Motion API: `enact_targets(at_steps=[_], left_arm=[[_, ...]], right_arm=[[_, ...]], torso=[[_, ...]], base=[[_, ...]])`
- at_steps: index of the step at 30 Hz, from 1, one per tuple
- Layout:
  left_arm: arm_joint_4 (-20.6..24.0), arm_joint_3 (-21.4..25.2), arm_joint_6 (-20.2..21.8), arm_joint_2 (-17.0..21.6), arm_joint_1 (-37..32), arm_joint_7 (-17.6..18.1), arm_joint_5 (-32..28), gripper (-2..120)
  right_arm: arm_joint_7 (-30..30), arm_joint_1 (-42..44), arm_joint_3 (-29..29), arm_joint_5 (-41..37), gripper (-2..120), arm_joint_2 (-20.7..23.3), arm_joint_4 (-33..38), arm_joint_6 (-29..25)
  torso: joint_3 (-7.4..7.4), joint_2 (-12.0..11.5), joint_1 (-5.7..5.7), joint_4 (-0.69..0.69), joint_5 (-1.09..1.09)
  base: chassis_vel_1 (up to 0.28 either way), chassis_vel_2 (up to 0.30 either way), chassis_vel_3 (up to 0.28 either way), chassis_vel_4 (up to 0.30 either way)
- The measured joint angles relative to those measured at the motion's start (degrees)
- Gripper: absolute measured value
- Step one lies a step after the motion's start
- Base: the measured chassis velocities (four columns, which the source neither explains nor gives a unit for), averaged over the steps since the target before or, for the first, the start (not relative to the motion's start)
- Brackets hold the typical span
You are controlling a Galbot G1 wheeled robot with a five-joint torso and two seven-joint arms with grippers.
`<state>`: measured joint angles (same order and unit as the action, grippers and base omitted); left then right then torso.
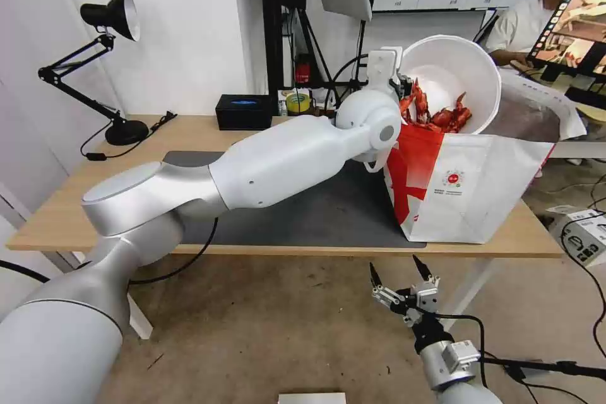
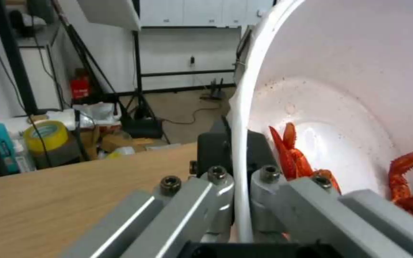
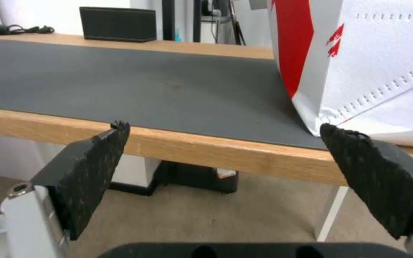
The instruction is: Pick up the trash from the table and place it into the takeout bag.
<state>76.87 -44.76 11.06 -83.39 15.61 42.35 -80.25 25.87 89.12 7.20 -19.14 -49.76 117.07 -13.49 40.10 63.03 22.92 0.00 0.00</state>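
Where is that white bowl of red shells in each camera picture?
Head view: the bowl is tipped above the takeout bag, upper right, gripped by the left gripper.
Left wrist view: its rim and inside cover the right half.
Right wrist view: not there.
Shared landmark: the table.

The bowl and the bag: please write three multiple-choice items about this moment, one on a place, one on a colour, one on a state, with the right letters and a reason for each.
1. Where is the bowl?
A. flat on the mat
B. held tilted above the bag
C. on the floor

2. What colour are the shells in the bowl?
A. red
B. green
C. blue

3. How is the right gripper?
A. shut on a tissue
B. shut on the bag's handle
C. open, holding nothing

Key: 1 B, the left gripper clamps the bowl's rim over the bag's mouth. 2 A, the head view shows them red. 3 C, its jaws stand apart below the table edge.
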Motion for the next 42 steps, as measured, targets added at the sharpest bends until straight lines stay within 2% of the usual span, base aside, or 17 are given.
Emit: enact_targets(at_steps=[3, 7, 11, 16, 18, 19, 25, 26, 28, 29, 31, 32, 34, 35, 37, 39, 42], left_arm=[[0.60, -0.25, 0.11, 0.29, 0.01, -0.43, -0.11, 0], [2.73, -0.56, 1.19, 1.53, 0.52, -3.50, -2.33, 0], [4.97, -0.30, 3.62, 1.83, 0.66, -4.56, -6.24, 0], [5.97, -0.34, 4.97, 1.86, 0.68, -5.07, -7.15, 0], [6.01, -0.36, 5.26, 1.79, 0.67, -4.84, -7.29, 12], [6.01, -0.36, 5.26, 1.79, 0.67, -4.84, -7.29, 12], [6.40, -0.30, 5.30, 2.36, 0.43, -4.41, -7.69, 37], [6.40, -0.30, 5.30, 2.36, 0.43, -4.41, -7.69, 37], [6.98, -0.13, 5.08, 2.98, 0.05, -4.21, -7.70, 49], [6.98, -0.13, 5.08, 2.98, 0.05, -4.21, -7.70, 49], [7.88, 0.40, 3.78, 4.11, -0.54, -4.20, -7.54, 59], [7.88, 0.40, 3.78, 4.11, -0.54, -4.20, -7.54, 59], [8.99, 0.76, 2.22, 5.75, -1.00, -4.58, -7.30, 71], [8.99, 0.76, 2.22, 5.75, -1.00, -4.58, -7.30, 71], [10.38, 0.91, 1.31, 7.82, -1.31, -5.19, -7.27, 81], [10.65, 0.93, 1.21, 8.19, -1.37, -5.29, -7.27, 82], [12.66, 1.04, 0.31, 10.90, -2.08, -5.68, -7.28, 95]], right_arm=[[0.00, 0.00, 0.00, 0.00, 100, 0.00, 0.00, 0.00], [0.00, 0.00, 0.00, 0.00, 100, 0.00, 0.00, 0.00], [0.00, 0.00, 0.00, 0.00, 100, 0.00, 0.00, 0.00], [0.00, 0.00, 0.00, 0.00, 100, 0.00, 0.00, 0.00], [0.00, 0.00, 0.00, 0.00, 100, 0.00, 0.00, 0.00], [0.00, 0.00, 0.00, 0.00, 100, 0.00, 0.00, 0.00], [0.00, 0.00, 0.00, 0.00, 100, 0.00, 0.00, 0.00], [0.00, 0.00, 0.00, 0.00, 100, 0.00, 0.00, 0.00], [0.00, 0.00, 0.00, 0.00, 100, 0.00, 0.00, 0.00], [0.00, 0.00, 0.00, 0.00, 100, 0.00, 0.00, 0.00], [0.00, 0.00, 0.00, 0.00, 100, 0.00, 0.00, 0.00], [0.00, 0.00, 0.00, 0.00, 100, 0.00, 0.00, 0.00], [0.00, 0.00, 0.00, 0.00, 100, 0.00, 0.00, 0.00], [0.00, 0.00, 0.00, 0.00, 100, 0.00, 0.00, 0.00], [0.00, 0.00, 0.00, 0.00, 100, 0.00, 0.00, 0.00], [0.00, 0.00, 0.00, 0.00, 100, 0.00, 0.00, 0.00], [0.00, 0.00, 0.00, 0.00, 100, 0.00, 0.00, 0.00]], torso=[[0.00, 0.00, 0.00, 0.00, 0.00], [0.00, 0.00, 0.00, 0.01, 0.00], [0.00, 0.00, 0.00, -0.01, 0.00], [0.00, 0.00, 0.00, 0.00, 0.00], [0.00, 0.00, 0.00, 0.00, 0.00], [0.00, 0.00, 0.00, 0.00, 0.00], [0.00, 0.00, 0.00, 0.00, -0.01], [0.00, 0.00, 0.00, 0.00, -0.01], [0.00, 0.00, 0.00, 0.00, 0.00], [0.00, 0.00, 0.00, 0.00, 0.00], [0.00, 0.00, 0.00, 0.00, 0.00], [0.00, 0.00, 0.00, 0.00, 0.00], [0.00, 0.00, 0.00, 0.00, -0.01], [0.00, 0.00, 0.00, 0.00, -0.01], [0.00, 0.00, 0.00, 0.00, -0.01], [0.00, 0.00, 0.00, 0.00, -0.01], [0.00, 0.00, 0.00, 0.00, -0.01]], base=[[0.000, 0.000, 0.000, 0.000], [0.000, 0.000, 0.000, 0.000], [0.000, 0.000, 0.000, 0.000], [0.000, 0.000, 0.000, 0.000], [0.000, 0.000, 0.000, 0.000], [0.000, 0.000, 0.000, 0.000], [0.000, 0.000, 0.000, 0.000], [0.000, 0.000, 0.000, 0.000], [0.000, 0.000, 0.000, 0.000], [0.000, 0.000, 0.000, 0.000], [0.000, 0.000, 0.000, 0.000], [0.000, 0.000, 0.000, 0.000], [0.000, 0.000, 0.000, 0.000], [0.000, 0.000, 0.000, 0.000], [0.000, 0.000, 0.000, 0.000], [0.000, 0.000, 0.000, 0.000], [0.000, 0.000, 0.000, 0.000]])
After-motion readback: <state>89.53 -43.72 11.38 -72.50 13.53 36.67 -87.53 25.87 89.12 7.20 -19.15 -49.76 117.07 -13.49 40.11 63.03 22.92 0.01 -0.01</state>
